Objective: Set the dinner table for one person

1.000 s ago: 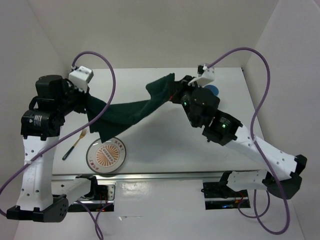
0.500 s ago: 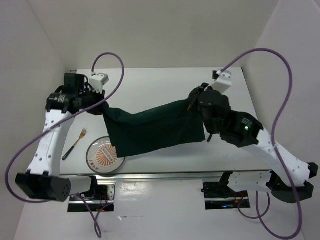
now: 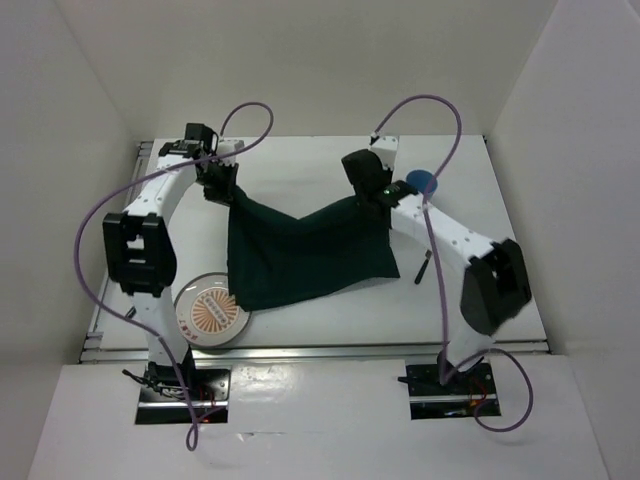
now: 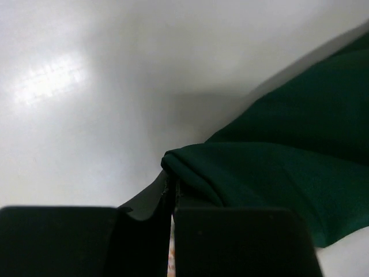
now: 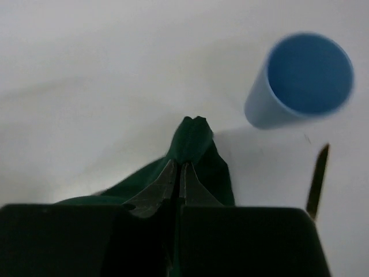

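Observation:
A dark green cloth mat hangs over the middle of the white dinner table. Its far edge sags between my two grippers. My left gripper is shut on the mat's far-left corner. In the left wrist view the gripper pinches a fold of the mat. My right gripper is shut on the far-right corner. The right wrist view shows that gripper with a bunched tip of the mat sticking out past it. The mat's near-left corner overlaps a plate.
The plate is white with an orange pattern and sits near the front left. A blue cup stands just right of the right gripper. A dark slim utensil lies right of the mat. White walls close three sides.
Both arms have reached toward the far side of the table. The mat, which hung twisted between the grippers, is now stretched out and still hangs between them. Both grips are unchanged.

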